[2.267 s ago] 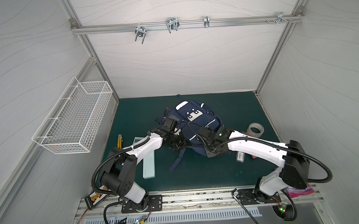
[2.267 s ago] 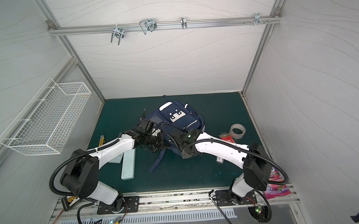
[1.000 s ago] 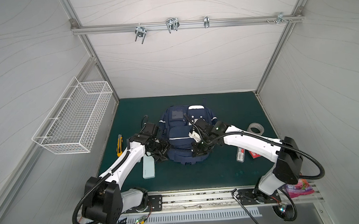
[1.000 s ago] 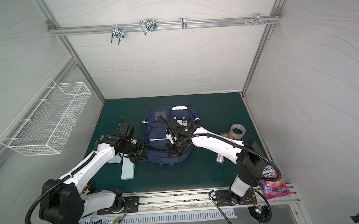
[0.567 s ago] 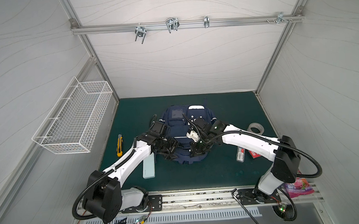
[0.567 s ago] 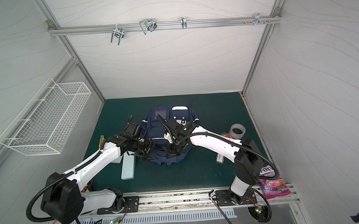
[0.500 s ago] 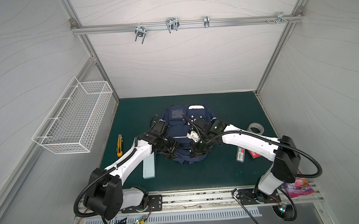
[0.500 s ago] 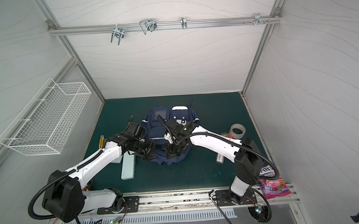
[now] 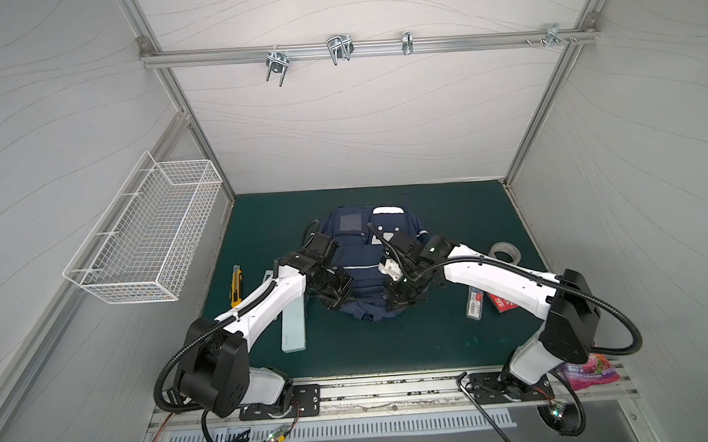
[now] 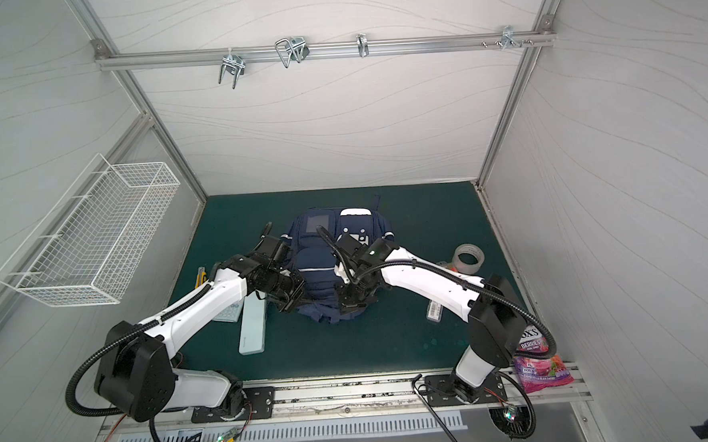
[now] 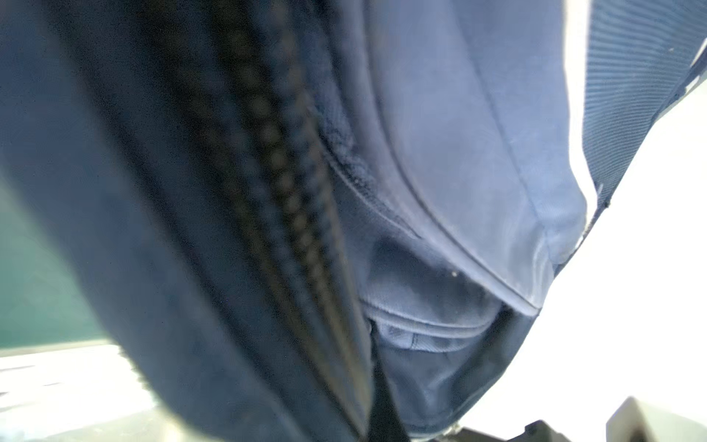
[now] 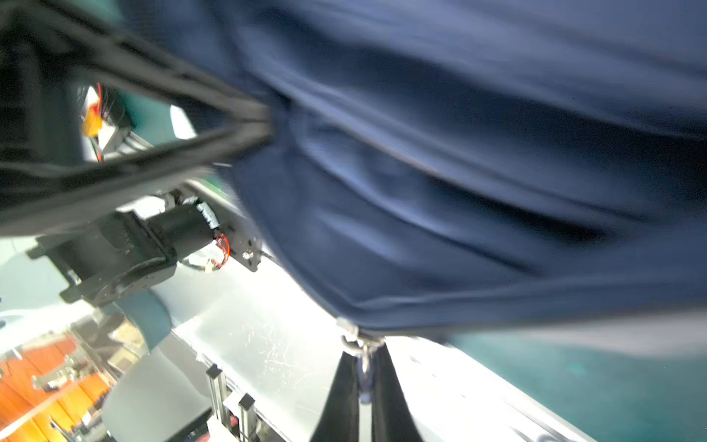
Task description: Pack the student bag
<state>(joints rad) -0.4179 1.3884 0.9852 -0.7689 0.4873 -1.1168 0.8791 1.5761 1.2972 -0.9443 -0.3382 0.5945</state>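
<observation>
Packing target: student bag [image 9: 354,257], navy, laid front-up at the middle of the green mat [image 9: 447,209]; a white patch with dark dots is seen on its far half.
Left gripper [image 9: 335,300]: clenched at the bag's near left edge. Navy fabric and a zipper line [image 11: 275,160] are pressed close to the left wrist camera. Whether cloth is pinched cannot be told.
Right gripper [image 9: 396,299]: closed at the bag's near right edge. In the right wrist view a metal zipper pull [image 12: 357,344] is grasped between the black fingers [image 12: 342,398].
Left of bag: yellow utility knife [image 9: 235,284]; long pale case [image 9: 293,333], partly covered by the left arm.
Right of bag: tape roll [image 9: 506,252]; clear packet [image 9: 474,305]. Both are kept apart from the bag.
Off the mat: sweets packet [image 10: 538,362], set beside the right arm's base.
Left wall: white wire basket [image 9: 149,237], mounted.
</observation>
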